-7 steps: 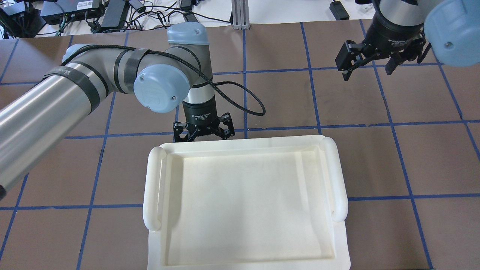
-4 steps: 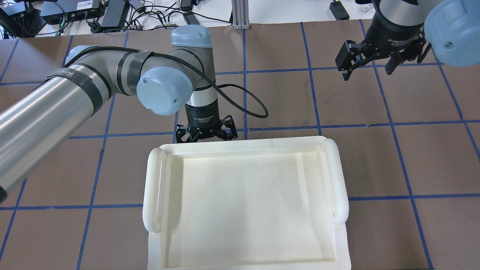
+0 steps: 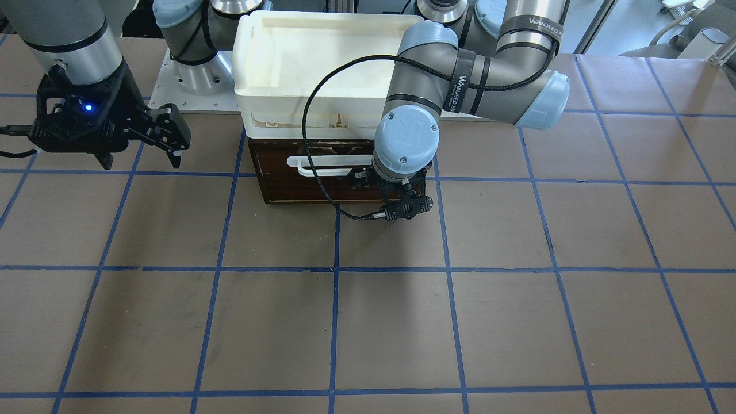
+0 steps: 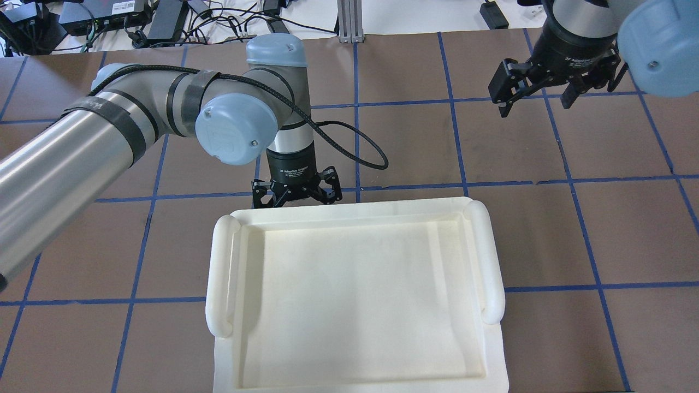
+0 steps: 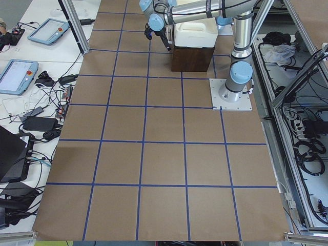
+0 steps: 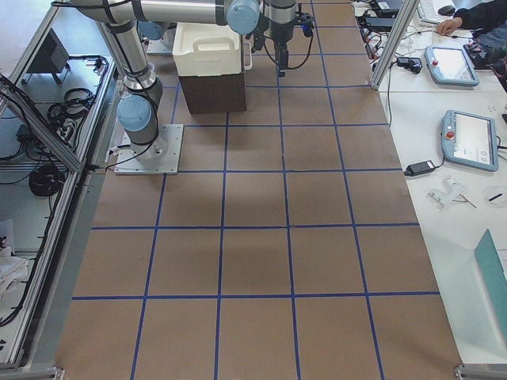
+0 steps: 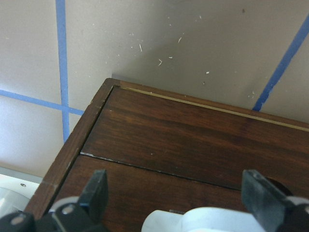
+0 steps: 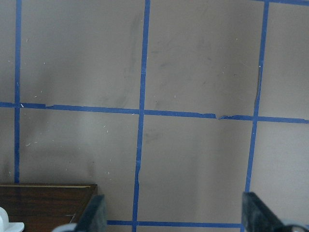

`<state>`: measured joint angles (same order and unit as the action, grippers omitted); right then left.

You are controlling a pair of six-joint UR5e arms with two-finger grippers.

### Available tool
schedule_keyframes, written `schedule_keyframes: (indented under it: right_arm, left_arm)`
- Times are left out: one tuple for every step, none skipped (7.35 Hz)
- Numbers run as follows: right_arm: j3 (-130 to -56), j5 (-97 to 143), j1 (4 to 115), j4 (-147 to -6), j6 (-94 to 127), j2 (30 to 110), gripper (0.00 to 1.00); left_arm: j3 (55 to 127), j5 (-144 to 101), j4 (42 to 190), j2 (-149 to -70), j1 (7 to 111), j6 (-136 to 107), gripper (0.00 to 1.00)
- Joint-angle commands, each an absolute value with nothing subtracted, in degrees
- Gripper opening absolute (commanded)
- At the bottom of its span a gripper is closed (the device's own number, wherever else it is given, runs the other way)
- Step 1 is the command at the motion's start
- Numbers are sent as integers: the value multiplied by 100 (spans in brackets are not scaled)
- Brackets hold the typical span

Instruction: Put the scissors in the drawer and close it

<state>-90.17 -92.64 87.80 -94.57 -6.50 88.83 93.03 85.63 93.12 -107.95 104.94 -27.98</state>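
Observation:
The drawer [image 3: 313,187] shows as a dark brown wooden front with a white bar handle [image 3: 325,164], under the white tray. No pale interior shows. My left gripper [image 3: 407,206] is open and hangs in front of the drawer's end. In the left wrist view the drawer front [image 7: 193,135] fills only the lower part of the frame, and the handle's end [image 7: 203,220] lies between the open gripper's [image 7: 176,191] fingers. My left gripper also shows in the overhead view [image 4: 296,195]. My right gripper [image 4: 538,97] is open and empty, well off to the side above the table. The scissors are out of view.
A white plastic tray [image 4: 349,210] sits on top of the dark cabinet [image 6: 214,93] and hides it from above. The brown table has blue grid lines [image 8: 142,112]. The left arm's black cable [image 3: 310,144] loops in front of the drawer.
My left gripper shifted slightly right, then back. The white tray shifted a little. My right arm has not moved.

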Motion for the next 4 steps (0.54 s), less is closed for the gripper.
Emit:
schedule_keyframes:
  right_arm:
    - [-9018, -9264, 8780, -9474, -650, 8877, 100]
    - [-9018, -9264, 8780, -9492, -589, 8877, 100]
    - [-9018, -9255, 8780, -9501, -624, 8851, 100]
    - [-9018, -9255, 8780, -9518, -659, 8851, 100]
  left_arm:
    - [8976, 8570, 9194, -10793, 10171, -2279, 100]
    - [8678, 8569, 9193, -10767, 10004, -1876, 100]
    - [8423, 8595, 9193, -10767, 9915, -1228, 100]
    - [8246, 8596, 9132, -10680, 9723, -891, 100]
